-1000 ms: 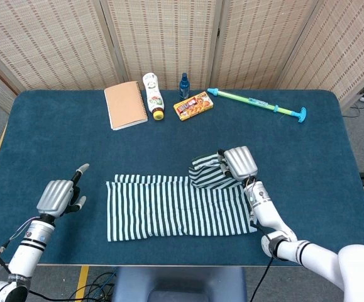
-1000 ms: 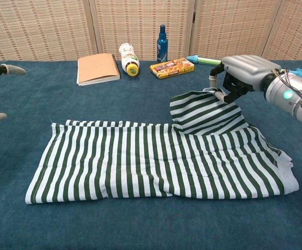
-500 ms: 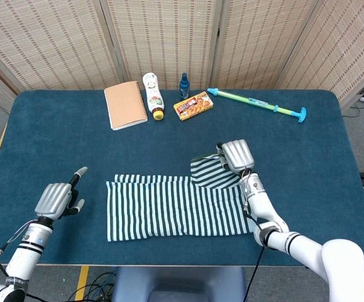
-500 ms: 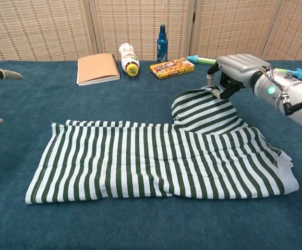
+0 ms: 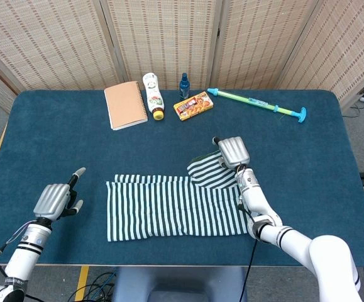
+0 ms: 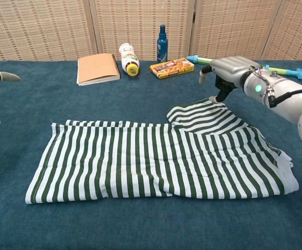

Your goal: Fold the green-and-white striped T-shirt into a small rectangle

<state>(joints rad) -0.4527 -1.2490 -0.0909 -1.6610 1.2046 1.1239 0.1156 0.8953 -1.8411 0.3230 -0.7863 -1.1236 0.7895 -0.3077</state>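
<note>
While the shirt (image 5: 178,206) lies mid-bench, long axis left-right, folding waits.
Right hand (image 5: 231,152) has let go of its raised upper-right corner; left hand (image 5: 55,200), fingers spread and empty, rests lower left, farther off.

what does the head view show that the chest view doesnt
Only the head view shows the whole left robot hand with its forearm, fingers apart and holding nothing, the full blue table outline, and the floor beyond it.

Only the chest view shows the right robot hand side-on, its fingers reaching down to the raised sleeve edge.

Both show the green-and-white striped T-shirt, tan spiral notebook, white squeeze bottle, blue spray bottle, orange snack box and green-and-blue plastic rod.
</note>
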